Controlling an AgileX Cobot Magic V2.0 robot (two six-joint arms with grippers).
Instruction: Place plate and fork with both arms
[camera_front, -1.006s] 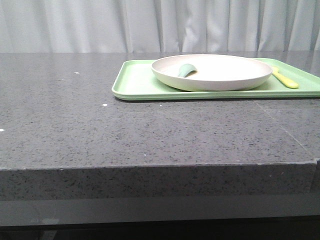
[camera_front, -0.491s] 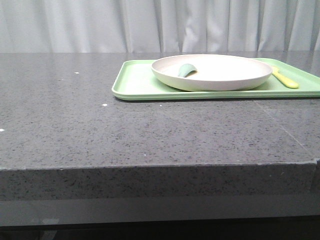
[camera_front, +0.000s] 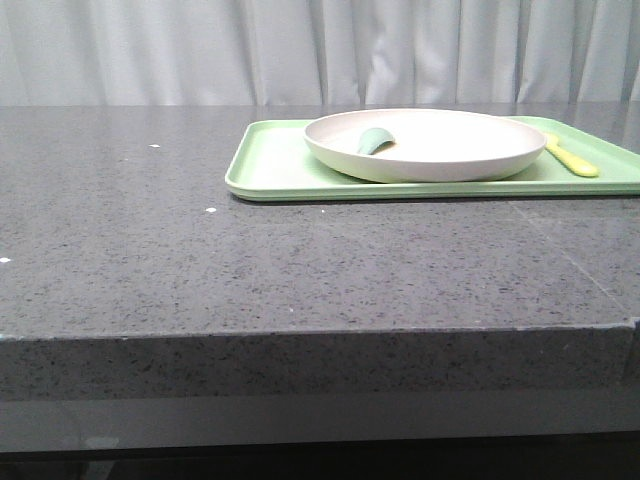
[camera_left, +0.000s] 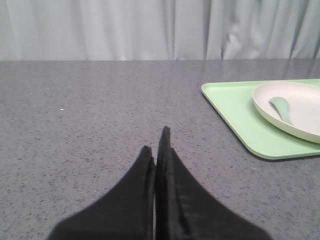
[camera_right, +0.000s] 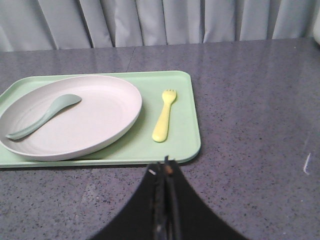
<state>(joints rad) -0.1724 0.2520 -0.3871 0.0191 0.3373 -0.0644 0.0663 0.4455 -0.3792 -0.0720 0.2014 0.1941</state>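
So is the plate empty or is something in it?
Not empty. The plate holds a grey-green spoon, lying on its inside; the yellow fork lies beside it.

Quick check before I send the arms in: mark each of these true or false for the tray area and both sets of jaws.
1. The plate sits on the green tray. True.
2. The fork lies inside the plate. False: it lies on the tray beside the plate.
3. A grey-green spoon rests in the plate. True.
4. The right gripper holds the fork. False: its jaws are shut and empty, short of the tray.
5. The left gripper has its jaws wide open. False: they are shut.
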